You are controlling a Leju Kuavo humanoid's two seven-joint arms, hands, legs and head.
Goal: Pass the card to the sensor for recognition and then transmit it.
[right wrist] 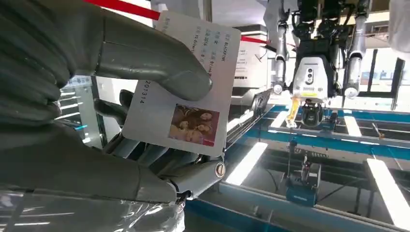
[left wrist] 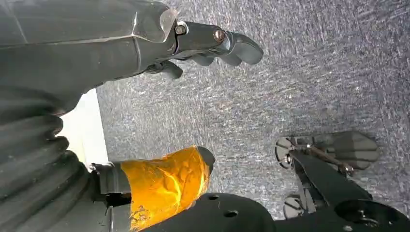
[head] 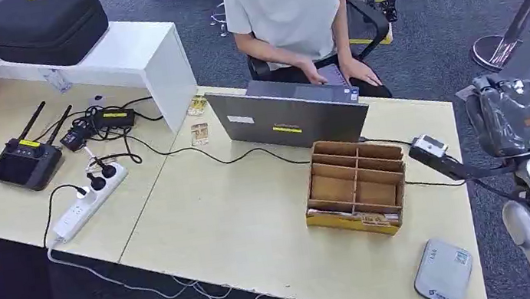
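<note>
Pinching the card (right wrist: 186, 92) between thumb and fingers, the right robot hand (right wrist: 145, 121) should lower it flat over the sensor (head: 444, 274); the left robot hand (left wrist: 193, 48) hangs empty, fingers apart.

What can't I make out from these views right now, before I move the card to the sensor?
- Card, right wrist view: the thumb of the right hand covers part of the print; some of the rest is too small to read.
- Card, head view: hidden behind the robot's own right hand.
- Left hand, left wrist view: fingers apart over carpet; its palm is cut off.
- Grey reader, head view: its label is too small.
</note>
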